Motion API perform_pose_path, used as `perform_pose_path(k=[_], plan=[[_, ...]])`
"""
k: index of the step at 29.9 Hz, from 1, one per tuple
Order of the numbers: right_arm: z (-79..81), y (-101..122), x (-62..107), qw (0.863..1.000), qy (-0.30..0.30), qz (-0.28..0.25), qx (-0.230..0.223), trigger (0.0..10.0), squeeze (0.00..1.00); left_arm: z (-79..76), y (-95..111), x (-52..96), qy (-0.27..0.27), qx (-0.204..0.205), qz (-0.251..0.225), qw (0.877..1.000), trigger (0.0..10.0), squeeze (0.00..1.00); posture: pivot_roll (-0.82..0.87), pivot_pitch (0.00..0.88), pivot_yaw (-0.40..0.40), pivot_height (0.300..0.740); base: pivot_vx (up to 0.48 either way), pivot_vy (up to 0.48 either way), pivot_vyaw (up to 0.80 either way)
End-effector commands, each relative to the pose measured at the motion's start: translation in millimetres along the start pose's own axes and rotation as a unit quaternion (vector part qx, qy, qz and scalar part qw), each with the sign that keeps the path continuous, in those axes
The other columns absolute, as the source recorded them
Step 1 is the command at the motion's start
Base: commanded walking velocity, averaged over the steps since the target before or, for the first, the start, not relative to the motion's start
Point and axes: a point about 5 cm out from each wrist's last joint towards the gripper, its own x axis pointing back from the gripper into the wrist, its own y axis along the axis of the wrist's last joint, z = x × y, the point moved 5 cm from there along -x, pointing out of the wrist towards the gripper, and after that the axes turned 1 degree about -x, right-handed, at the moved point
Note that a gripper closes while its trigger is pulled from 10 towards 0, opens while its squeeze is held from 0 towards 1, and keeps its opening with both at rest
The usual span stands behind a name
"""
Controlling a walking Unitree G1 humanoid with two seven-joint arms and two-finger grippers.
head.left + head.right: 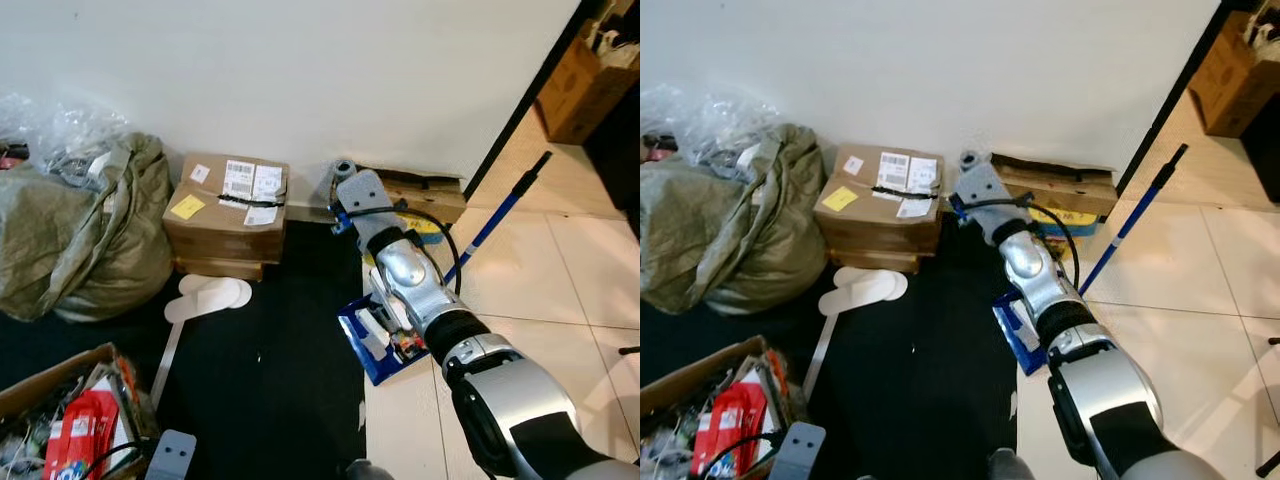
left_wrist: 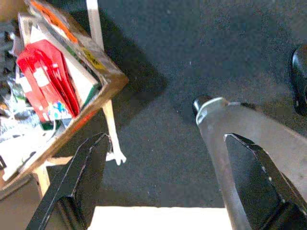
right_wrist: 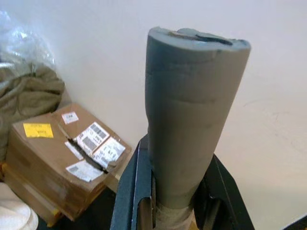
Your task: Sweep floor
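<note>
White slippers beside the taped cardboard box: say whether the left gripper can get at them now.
Probably yes: the left gripper, jaws open, has just flat black floor between it and the white slippers.

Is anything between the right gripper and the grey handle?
Nothing visible: the right gripper is shut on the grey handle, by the wall. The left gripper hangs open.

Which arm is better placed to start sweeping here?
Right. The right hand is already shut on the padded handle, arm stretched toward the wall; the left hand hangs open over the dark floor, holding nothing.
</note>
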Motion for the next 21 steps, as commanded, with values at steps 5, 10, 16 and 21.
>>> perform_pose_path(k=[5, 10, 16, 21], plan=[[12.3, 4, -5.0, 0.990, 0.046, 0.014, -0.135, 10.0, 0.00, -7.4, -3, -0.9, -0.009, 0.003, 0.018, 1.000, 10.0, 0.00, -0.09, 0.060, -0.008, 0.740, 0.000, 0.000, 0.00], [25.5, -7, 4.8, 0.979, 0.081, 0.026, -0.184, 10.0, 0.00, -0.9, 17, -7.3, 0.004, 0.031, -0.004, 1.000, 10.0, 0.00, -0.09, 0.033, 0.003, 0.740, 0.000, 0.000, 0.00], [46.0, -19, 22.2, 0.974, 0.132, 0.030, -0.183, 10.0, 0.00, 6.4, 47, -14.1, 0.007, 0.048, -0.042, 0.998, 10.0, 0.00, -0.08, 0.017, 0.022, 0.740, 0.000, 0.000, 0.00], [61.0, -30, 34.8, 0.967, 0.164, 0.045, -0.191, 10.0, 0.00, 9.9, 69, -17.5, -0.012, 0.058, -0.074, 0.995, 10.0, 0.00, -0.06, 0.009, 0.023, 0.740, 0.000, 0.000, 0.00]])
